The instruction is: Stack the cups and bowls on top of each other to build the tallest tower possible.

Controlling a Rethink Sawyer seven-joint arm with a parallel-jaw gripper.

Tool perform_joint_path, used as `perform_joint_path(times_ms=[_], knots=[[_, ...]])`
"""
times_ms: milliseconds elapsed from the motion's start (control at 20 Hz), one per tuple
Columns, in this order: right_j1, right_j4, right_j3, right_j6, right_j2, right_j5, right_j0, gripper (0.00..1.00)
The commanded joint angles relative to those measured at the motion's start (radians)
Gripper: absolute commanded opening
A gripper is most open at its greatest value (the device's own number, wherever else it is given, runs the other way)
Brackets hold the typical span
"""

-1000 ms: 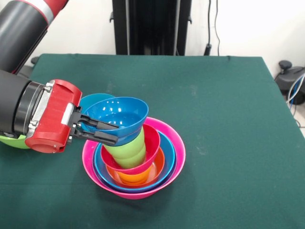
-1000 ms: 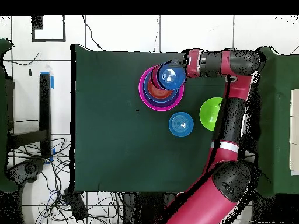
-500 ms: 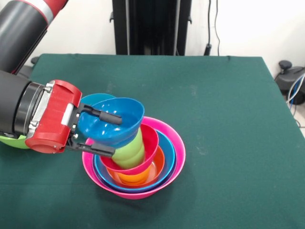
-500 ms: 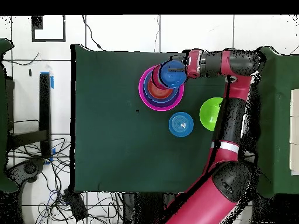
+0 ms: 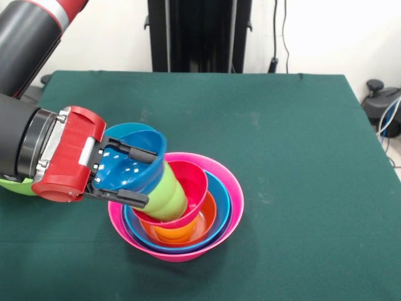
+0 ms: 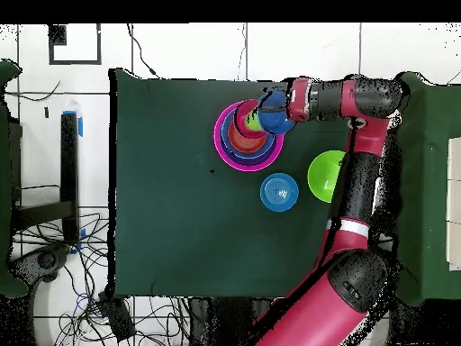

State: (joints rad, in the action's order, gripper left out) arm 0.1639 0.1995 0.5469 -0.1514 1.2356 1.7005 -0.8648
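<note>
We find the gripper [image 5: 135, 177] at the left of the front view, its black fingers [image 5: 139, 152] set above and below the rim of a blue bowl [image 5: 128, 170], wide open. That bowl is tipped on its side, mouth toward the red wrist, and sits against the top of a lime green cup [image 5: 165, 197]. The cup leans left inside a red-pink bowl [image 5: 195, 182], nested in an orange bowl [image 5: 207, 221], a sky blue bowl [image 5: 220, 204] and the big pink bowl [image 5: 233, 188], lower centre. In the overhead view, a second blue bowl [image 6: 279, 192] and a lime green bowl [image 6: 324, 175] lie on the green table [image 6: 171, 180], below and right of the tower [image 6: 236, 137].
</note>
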Motion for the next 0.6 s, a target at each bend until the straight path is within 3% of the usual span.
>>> perform_joint_path(times_ms=[50, 300, 450, 600], knots=[[-0.017, 0.021, 0.042, 0.151, -0.073, -0.021, 0.007, 1.0], [-0.034, 0.009, 0.111, 0.133, -0.082, -0.046, -0.021, 1.0], [-0.061, 0.005, 0.265, 0.097, -0.086, -0.136, -0.089, 1.0], [-0.064, 0.013, 0.342, 0.071, -0.084, -0.182, -0.125, 1.0]])
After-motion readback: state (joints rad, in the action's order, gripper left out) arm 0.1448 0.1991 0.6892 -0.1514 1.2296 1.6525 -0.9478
